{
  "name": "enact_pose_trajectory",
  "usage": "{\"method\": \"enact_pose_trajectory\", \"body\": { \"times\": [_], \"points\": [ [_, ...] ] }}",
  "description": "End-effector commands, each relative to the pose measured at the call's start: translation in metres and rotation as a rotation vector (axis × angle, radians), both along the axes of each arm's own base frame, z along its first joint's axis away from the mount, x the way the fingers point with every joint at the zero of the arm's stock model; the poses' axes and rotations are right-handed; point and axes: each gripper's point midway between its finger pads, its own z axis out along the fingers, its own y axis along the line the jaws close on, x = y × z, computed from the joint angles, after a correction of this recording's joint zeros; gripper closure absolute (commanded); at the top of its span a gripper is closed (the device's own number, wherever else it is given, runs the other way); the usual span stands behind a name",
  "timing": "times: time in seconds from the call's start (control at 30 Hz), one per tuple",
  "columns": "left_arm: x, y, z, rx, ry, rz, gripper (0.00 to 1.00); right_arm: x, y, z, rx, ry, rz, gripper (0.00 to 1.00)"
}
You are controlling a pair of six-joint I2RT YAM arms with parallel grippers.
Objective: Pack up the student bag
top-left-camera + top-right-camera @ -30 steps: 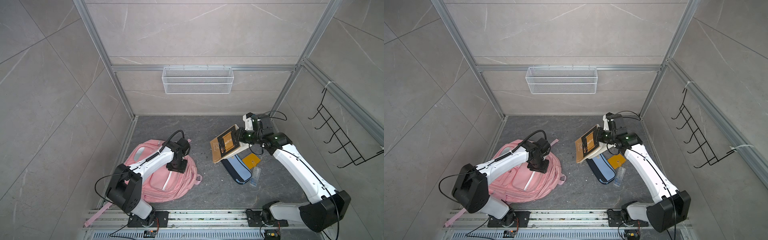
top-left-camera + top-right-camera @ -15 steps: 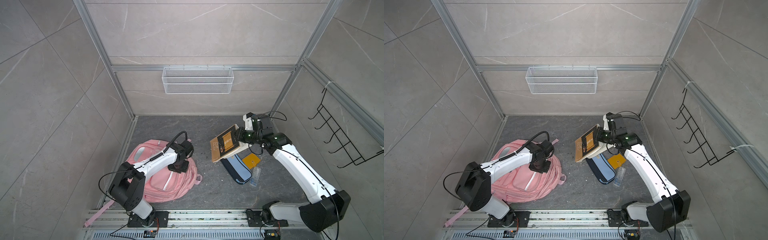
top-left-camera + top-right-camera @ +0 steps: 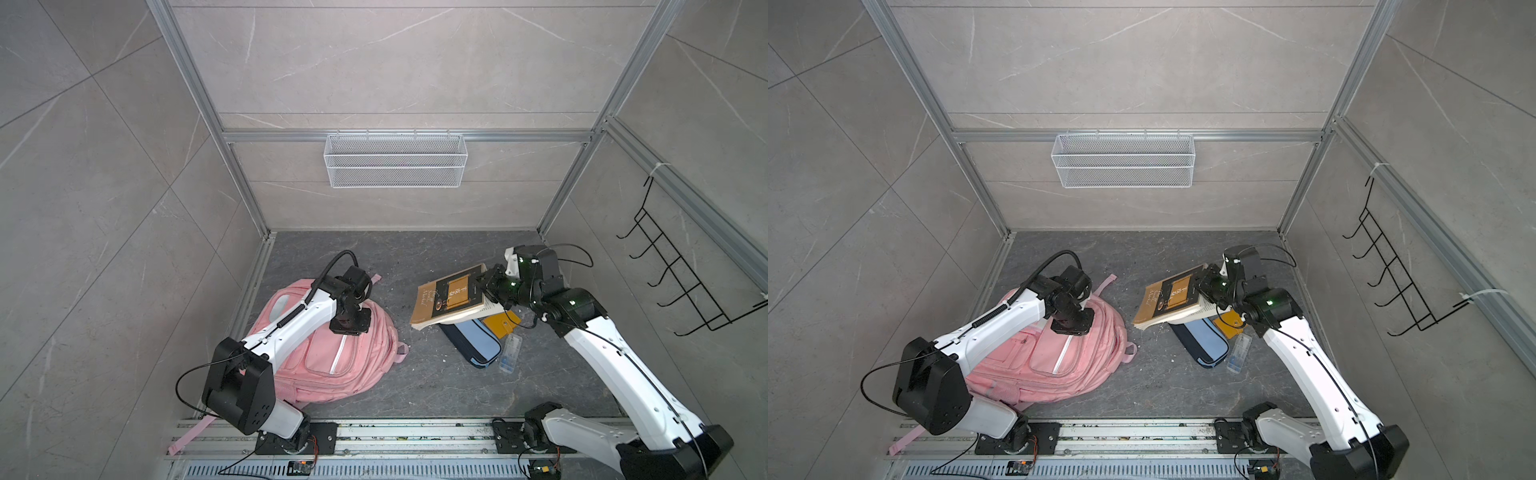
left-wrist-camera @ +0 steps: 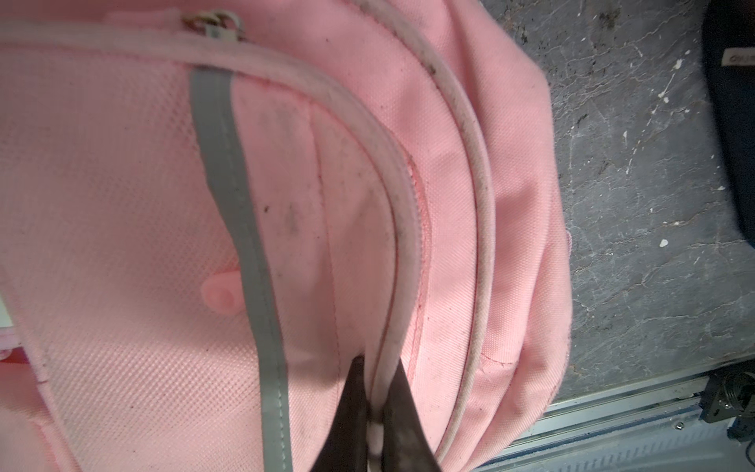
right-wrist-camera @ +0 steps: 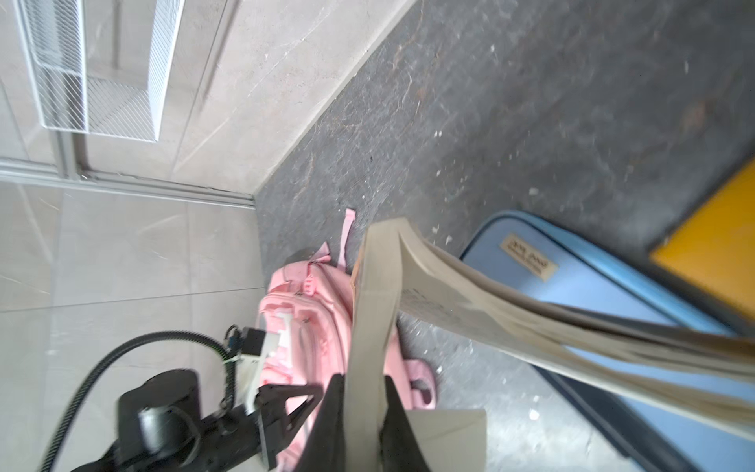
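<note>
The student bag (image 3: 332,365) lay flat on the desk (image 3: 436,386), on the left side near the left arm's base, with its front pockets facing up. A pink strap ran out onto the rail at the front edge. In the left wrist view I read the left fingers (image 4: 359,408) as clenched on the pale piping that ran along a zipped seam near the bag's top. The piping passed between the two dark tips. In both top views the left wrist stood directly above the bag's upper part, pointing down.

To the right of the bag and well apart from it, the right fingers (image 5: 341,425) were grasping a book (image 3: 449,297) by its tan cover. The book hung tilted above the desk, and its pages fanned loose below the cover. Beneath it a pencil case (image 3: 473,343), light blue with a navy edge, lay flat on the desk. A flat orange card (image 3: 500,322) lay just beside the pencil case, partly under the book. A small clear plastic box (image 3: 510,353) lay at the case's right side; I could not tell whether the two touched.

A white wire basket (image 3: 395,160) hung on the back wall. A black hook rack (image 3: 681,286) was fixed to the right wall.
</note>
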Motion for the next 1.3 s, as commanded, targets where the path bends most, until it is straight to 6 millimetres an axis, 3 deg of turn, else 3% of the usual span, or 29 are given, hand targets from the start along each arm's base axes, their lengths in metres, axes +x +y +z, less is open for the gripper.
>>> {"method": "enact_pose_trajectory", "body": {
  "times": [0.0,0.3,0.37,0.57,0.73,0.97,1.1,1.27],
  "points": [
    [0.01,-0.013,0.021,-0.104,-0.058,-0.018,1.0,-0.004,0.0,0.017,0.184,0.026,-0.116,1.0],
    [0.009,-0.012,0.019,-0.118,-0.061,-0.005,1.0,-0.003,0.008,0.033,0.38,0.066,-0.178,1.0],
    [0.009,-0.012,0.02,-0.124,-0.07,-0.002,1.0,-0.008,0.007,0.029,0.37,0.093,-0.181,1.0],
    [0.009,-0.012,0.019,-0.142,-0.081,0.006,1.0,-0.024,-0.001,-0.028,0.342,0.21,-0.233,1.0],
    [0.012,-0.016,0.021,-0.162,-0.084,0.007,1.0,-0.018,-0.007,-0.072,0.315,0.223,-0.281,1.0],
    [0.012,-0.02,0.027,-0.177,-0.087,-0.014,1.0,-0.003,-0.009,-0.133,0.16,0.244,-0.211,0.78],
    [0.009,-0.019,0.03,-0.182,-0.087,-0.022,1.0,0.003,-0.007,-0.144,0.088,0.246,-0.13,0.65],
    [0.007,-0.02,0.03,-0.19,-0.088,-0.023,1.0,0.009,0.002,-0.146,0.015,0.238,-0.005,0.59]
  ]
}}
